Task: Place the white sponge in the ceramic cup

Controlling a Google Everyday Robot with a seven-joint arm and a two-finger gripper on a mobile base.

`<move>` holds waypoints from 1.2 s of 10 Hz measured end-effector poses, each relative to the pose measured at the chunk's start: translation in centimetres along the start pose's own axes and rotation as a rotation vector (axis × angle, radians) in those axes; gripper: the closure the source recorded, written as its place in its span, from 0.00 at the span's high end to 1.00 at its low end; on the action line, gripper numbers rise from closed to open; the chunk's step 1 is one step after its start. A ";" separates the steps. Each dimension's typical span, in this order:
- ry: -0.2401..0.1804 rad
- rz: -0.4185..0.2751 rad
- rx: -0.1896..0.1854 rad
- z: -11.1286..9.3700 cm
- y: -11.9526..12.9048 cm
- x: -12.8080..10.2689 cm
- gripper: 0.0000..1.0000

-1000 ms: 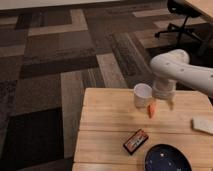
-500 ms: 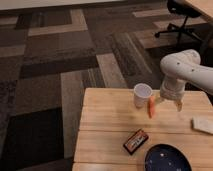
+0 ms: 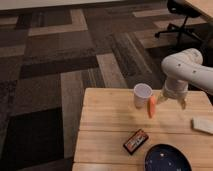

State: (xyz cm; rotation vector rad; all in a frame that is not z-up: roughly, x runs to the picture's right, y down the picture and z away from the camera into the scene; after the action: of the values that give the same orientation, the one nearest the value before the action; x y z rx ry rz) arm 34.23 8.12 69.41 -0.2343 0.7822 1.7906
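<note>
The gripper point(image 3: 172, 101) hangs high over the back of the wooden table point(image 3: 107, 127), its jaws apart with nothing between them. The cup point(image 3: 142, 95) stands upright just to the left of the jaws, and its mouth shows only its white inside. A carrot point(image 3: 152, 106) lies between the cup and the jaws. The sponge point(image 3: 202, 124) rests on the table to the right of the jaws and nearer the front, well apart from the cup. Further forward of the jaws lie a black-and-orange packet point(image 3: 135, 141) and a dark blue plate point(image 3: 167, 158) showing its speckled face.
</note>
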 end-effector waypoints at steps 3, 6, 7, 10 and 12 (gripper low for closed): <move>-0.014 0.050 -0.054 3.1 -6.3 -2.7 0.65; 0.019 0.144 -0.100 6.3 -9.1 -3.5 0.65; 0.037 0.195 -0.100 7.4 -9.7 -3.6 0.65; 0.070 0.230 -0.082 9.7 -11.7 -4.0 0.65; 0.049 0.018 -0.068 9.8 -12.5 -4.6 0.65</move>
State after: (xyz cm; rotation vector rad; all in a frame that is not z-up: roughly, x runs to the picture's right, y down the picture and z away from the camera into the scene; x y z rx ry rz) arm 49.30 12.62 74.36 -0.3183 0.7610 1.8357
